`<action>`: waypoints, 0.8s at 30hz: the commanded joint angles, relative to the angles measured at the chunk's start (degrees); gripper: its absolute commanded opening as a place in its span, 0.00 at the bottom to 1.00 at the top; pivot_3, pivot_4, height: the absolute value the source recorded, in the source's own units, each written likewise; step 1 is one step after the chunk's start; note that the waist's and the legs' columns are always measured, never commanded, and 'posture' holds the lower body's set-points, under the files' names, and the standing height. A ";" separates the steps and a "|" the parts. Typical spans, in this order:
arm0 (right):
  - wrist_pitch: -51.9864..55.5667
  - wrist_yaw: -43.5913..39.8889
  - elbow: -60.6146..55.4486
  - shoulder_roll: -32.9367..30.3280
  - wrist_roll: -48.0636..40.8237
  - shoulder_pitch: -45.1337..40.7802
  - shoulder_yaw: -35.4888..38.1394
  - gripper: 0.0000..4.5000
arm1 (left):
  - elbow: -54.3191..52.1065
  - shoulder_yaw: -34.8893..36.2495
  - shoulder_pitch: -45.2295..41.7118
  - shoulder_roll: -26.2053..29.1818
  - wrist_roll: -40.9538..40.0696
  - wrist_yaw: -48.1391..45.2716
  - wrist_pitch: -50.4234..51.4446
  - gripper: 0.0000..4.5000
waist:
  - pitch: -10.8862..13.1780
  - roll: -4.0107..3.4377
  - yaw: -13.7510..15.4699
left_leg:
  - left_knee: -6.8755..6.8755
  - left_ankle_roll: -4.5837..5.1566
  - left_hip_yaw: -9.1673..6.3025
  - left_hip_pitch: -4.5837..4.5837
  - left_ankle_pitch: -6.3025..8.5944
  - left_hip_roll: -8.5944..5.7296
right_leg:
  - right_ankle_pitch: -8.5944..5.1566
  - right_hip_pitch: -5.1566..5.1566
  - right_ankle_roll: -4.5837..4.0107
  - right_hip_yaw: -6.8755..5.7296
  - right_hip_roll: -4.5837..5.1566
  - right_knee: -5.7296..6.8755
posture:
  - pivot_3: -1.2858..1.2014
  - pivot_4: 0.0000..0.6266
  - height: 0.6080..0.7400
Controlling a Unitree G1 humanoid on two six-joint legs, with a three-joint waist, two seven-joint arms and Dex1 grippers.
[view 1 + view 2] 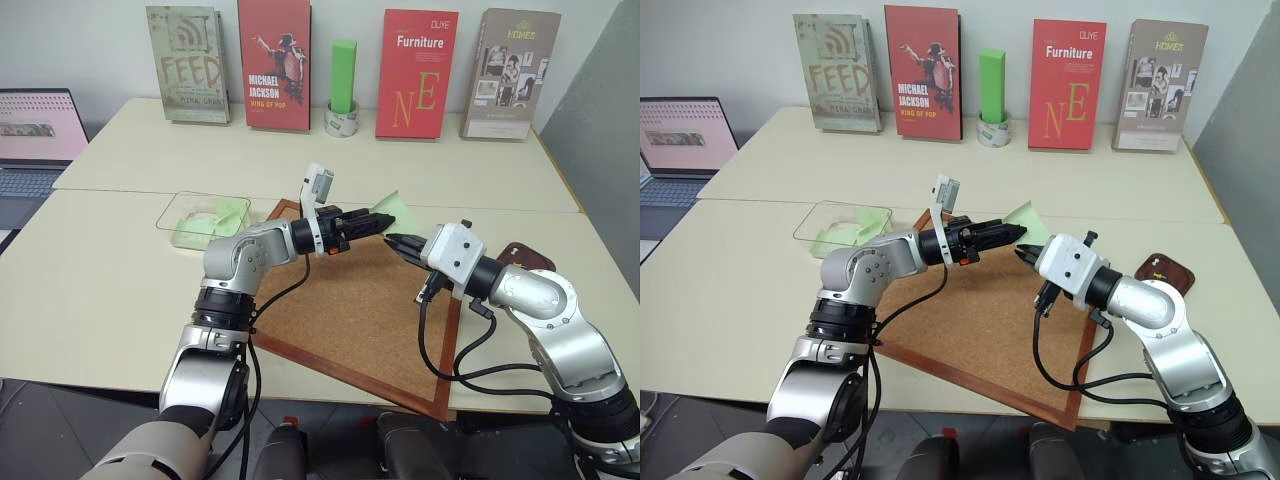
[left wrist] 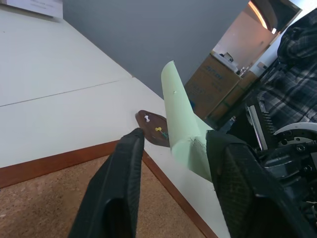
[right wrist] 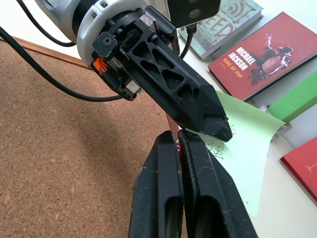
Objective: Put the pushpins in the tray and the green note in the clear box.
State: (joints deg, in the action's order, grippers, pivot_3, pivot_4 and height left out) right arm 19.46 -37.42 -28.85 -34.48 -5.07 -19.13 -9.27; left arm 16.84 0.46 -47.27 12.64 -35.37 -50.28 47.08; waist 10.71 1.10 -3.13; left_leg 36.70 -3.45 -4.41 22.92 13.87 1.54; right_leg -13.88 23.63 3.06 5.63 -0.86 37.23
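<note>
Above the corkboard (image 1: 350, 300), the shut right tool (image 1: 395, 240) pinches the green note (image 1: 398, 209) for handover; the half-open left tool (image 1: 380, 219) must close on it.

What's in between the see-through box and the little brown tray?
The corkboard, with the green note raised above it; the left eye view shows this.

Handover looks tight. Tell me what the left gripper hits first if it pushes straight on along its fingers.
Most likely the green note: it stands between the left gripper's open fingers, close to one of them. Beyond it lies the tray, though depth is hard to judge.
</note>
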 commanded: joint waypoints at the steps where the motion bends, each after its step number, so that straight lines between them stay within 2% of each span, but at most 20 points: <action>1: -0.35 -0.15 -1.90 0.07 0.58 -1.26 0.21 0.00 | -0.06 0.17 -1.34 -0.32 0.81 0.13 -1.75 0.26 | 0.00 0.00 0.00 | 0.00 0.00 0.00 0.00 0.00 0.00 | 0.00 0.00 0.00 0.00 0.00 0.01 | 0.52 0.24 1.00; 5: -0.59 -0.20 -1.93 0.23 0.81 -1.27 0.08 0.00 | 0.03 0.12 -1.36 -0.57 1.00 0.03 -2.25 0.06 | 0.00 0.00 0.00 | 0.02 0.00 0.00 0.00 0.00 0.00 | 0.00 0.00 0.00 0.00 0.00 0.02 | 0.52 0.24 1.00; 7: -0.85 -0.12 -1.92 0.33 0.97 -1.25 0.09 0.00 | -0.14 0.03 -1.26 -0.64 1.03 -0.05 -2.43 0.01 | 0.00 0.00 0.01 | 0.02 0.00 0.00 0.00 0.00 0.00 | 0.00 -0.01 0.00 0.00 0.00 0.01 | 0.52 0.24 1.00; 24: -6.93 1.93 -5.37 2.07 2.81 1.34 1.35 0.00 | 1.24 0.50 -0.99 -1.56 5.51 4.44 -7.76 0.01 | 0.00 0.00 0.05 | 0.11 0.00 -0.01 -0.01 0.00 -0.01 | 0.01 -0.03 0.01 0.00 0.00 0.07 | 0.52 0.24 1.00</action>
State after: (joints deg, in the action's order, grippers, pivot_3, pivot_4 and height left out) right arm 13.93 -36.19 -31.93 -32.65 -2.73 -17.95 -9.34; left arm 18.81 0.38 -47.25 11.35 -30.02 -45.99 40.61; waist 10.71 1.10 -3.08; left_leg 36.83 -3.45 -4.42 22.91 13.87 1.53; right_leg -13.87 23.59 3.07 5.63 -0.86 37.31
